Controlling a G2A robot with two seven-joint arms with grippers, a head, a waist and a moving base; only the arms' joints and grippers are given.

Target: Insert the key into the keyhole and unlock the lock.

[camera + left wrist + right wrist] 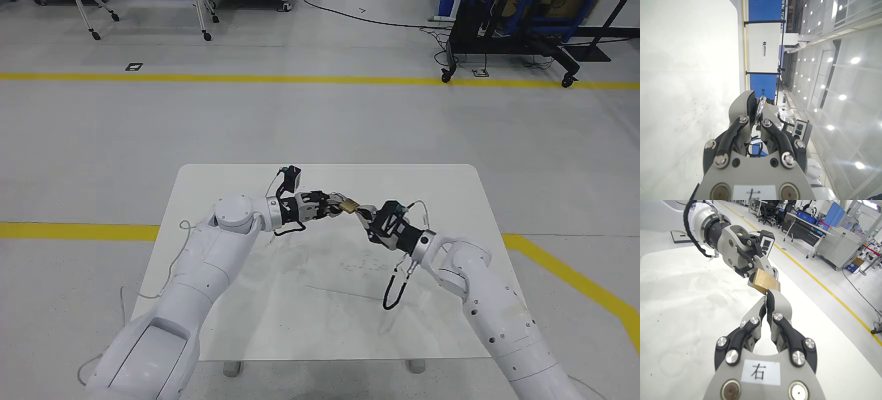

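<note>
Left pincer point(758, 108) is clamped on the lock point(765, 281), right pincer point(767, 296) on the key point(765, 301), which seems put in but not turned yet.

A white table point(320, 310) is standing on a pale floor. One yellow line point(300, 78) is running across the floor well beyond the table, and another point(70, 231) is passing out from beside the table. A black wheeled frame point(510, 45) is standing well beyond the table's far right corner. Black office chairs point(770, 213) are sitting farther from the table.
</note>
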